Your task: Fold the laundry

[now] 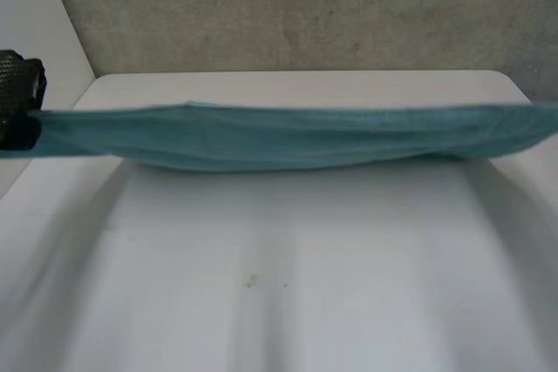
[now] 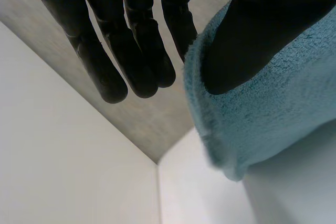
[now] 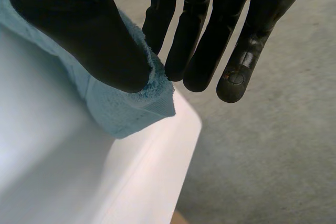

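I see the towel [image 1: 296,137] stretched in a long band over the table [image 1: 279,302], held at both ends.

Left hand [image 1: 17,102]: grasping the towel's left end. The thumb pins the cloth against a finger, and the other fingers are straight beside it.

Right hand [image 3: 205,30]: grasping the right end the same way, at a corner of the cloth, above the table's corner.

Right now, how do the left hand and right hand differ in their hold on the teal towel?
The left hand pinches the left end of the teal towel, the right hand its right end. The right hand's thumb sits close to a corner; the left hand's sits further from one. Both pinch it under the thumb, stretched above the table.
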Tool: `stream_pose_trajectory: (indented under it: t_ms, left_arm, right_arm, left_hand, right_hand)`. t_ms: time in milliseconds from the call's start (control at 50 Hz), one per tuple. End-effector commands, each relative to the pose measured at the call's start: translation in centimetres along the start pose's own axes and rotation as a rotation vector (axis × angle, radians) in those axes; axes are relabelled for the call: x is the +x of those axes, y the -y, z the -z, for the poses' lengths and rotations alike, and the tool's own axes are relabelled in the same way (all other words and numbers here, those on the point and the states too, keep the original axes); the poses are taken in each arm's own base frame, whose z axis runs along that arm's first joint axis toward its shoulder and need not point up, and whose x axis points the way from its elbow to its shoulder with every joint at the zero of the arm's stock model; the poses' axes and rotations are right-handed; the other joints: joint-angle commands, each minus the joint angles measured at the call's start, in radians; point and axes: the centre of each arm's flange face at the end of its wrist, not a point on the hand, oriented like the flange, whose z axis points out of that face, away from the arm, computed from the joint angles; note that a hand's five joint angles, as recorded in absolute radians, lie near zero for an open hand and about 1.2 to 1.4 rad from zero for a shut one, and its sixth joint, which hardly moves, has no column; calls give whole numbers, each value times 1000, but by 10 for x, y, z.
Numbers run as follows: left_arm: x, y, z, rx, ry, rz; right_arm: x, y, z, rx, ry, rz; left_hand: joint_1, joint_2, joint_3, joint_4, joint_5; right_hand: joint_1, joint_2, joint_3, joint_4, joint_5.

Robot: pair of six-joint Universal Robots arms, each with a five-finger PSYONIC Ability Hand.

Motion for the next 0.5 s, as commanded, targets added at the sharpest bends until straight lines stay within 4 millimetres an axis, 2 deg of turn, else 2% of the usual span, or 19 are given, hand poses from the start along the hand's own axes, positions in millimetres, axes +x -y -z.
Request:
stream_pose_trajectory:
  t_ms: [20, 40, 60, 80, 100, 140, 220, 280, 300, 320, 340, 360, 380, 400, 420, 440, 460, 480, 500]
  left_arm:
    - [16, -40, -19, -172, -113, 17]
    - [22, -53, -25, -216, -136, 14]
    - [27, -63, -32, -250, -159, 6]
    - [27, -63, -32, -250, -159, 6]
    - [32, -75, -39, -289, -179, -6]
    - [37, -86, -47, -322, -201, -25]
    - [52, -97, -76, -331, -232, -112]
    - [54, -92, -89, -305, -213, -134]
    - [54, -84, -102, -271, -189, -147]
    - [52, -72, -116, -222, -157, -152]
    - [52, -72, -116, -222, -157, -152]
    - [46, -55, -129, -159, -120, -154]
    - [40, -33, -141, -72, -80, -156]
    - [40, -32, -141, -71, -80, -156]
    - [31, -6, -151, 43, -25, -153]
    - [21, 23, -160, 181, 49, -145]
    - [21, 23, -160, 182, 50, -145]
    - [9, 54, -164, 336, 128, -126]
    - [9, 55, -164, 338, 129, -126]
  right_arm:
    - [-33, -50, -30, -204, 204, 72]
    - [-33, -51, -30, -205, 205, 72]
    - [-40, -63, -41, -242, 242, 72]
    - [-45, -73, -49, -275, 263, 74]
    - [-45, -73, -49, -275, 264, 74]
    - [-47, -86, -66, -319, 256, 83]
    - [-57, -85, -85, -307, 241, 121]
    - [-64, -68, -105, -234, 176, 172]
    - [-61, -55, -114, -182, 114, 194]
    - [-61, -54, -114, -182, 114, 194]
    - [-51, -37, -123, -114, 26, 207]
    - [-37, -14, -130, -24, -77, 208]
    - [-37, -14, -130, -23, -78, 208]
    - [-22, 14, -134, 94, -187, 200]
    - [-7, 45, -134, 229, -293, 177]
    - [-7, 45, -134, 231, -294, 177]
    - [8, 72, -131, 367, -391, 149]
    - [9, 72, -131, 368, -392, 149]
    - [22, 92, -127, 484, -478, 120]
  left_hand:
    - [259, 198, 203, 201, 258]
    - [259, 198, 203, 201, 258]
    - [259, 198, 203, 201, 258]
    - [259, 198, 203, 201, 258]
    - [259, 198, 203, 201, 258]
    - [259, 198, 203, 201, 258]
    - [259, 198, 203, 201, 258]
    - [259, 198, 203, 201, 258]
    - [259, 198, 203, 201, 258]
    - [259, 198, 203, 201, 258]
    - [259, 198, 203, 201, 258]
    - [259, 198, 203, 201, 258]
    - [259, 198, 203, 201, 258]
    - [259, 198, 203, 201, 258]
    - [259, 198, 203, 201, 258]
    - [259, 198, 203, 201, 258]
    - [259, 198, 203, 201, 258]
    - [259, 198, 203, 201, 258]
    - [259, 198, 203, 201, 258]
  right_hand:
    - [446, 216, 211, 205, 257]
    - [446, 216, 211, 205, 257]
    - [446, 216, 211, 205, 257]
    - [446, 216, 211, 205, 257]
    - [446, 216, 211, 205, 257]
    - [446, 216, 211, 205, 257]
    - [446, 216, 211, 205, 257]
    - [446, 216, 211, 205, 257]
    - [446, 216, 211, 205, 257]
    - [446, 216, 211, 205, 257]
    - [446, 216, 211, 205, 257]
    - [446, 216, 211, 205, 257]
    - [446, 216, 211, 205, 257]
    - [446, 216, 211, 205, 257]
    - [446, 216, 211, 205, 257]
    - [446, 216, 211, 205, 257]
    - [446, 216, 211, 205, 257]
    - [446, 216, 211, 205, 257]
    - [446, 216, 211, 205, 257]
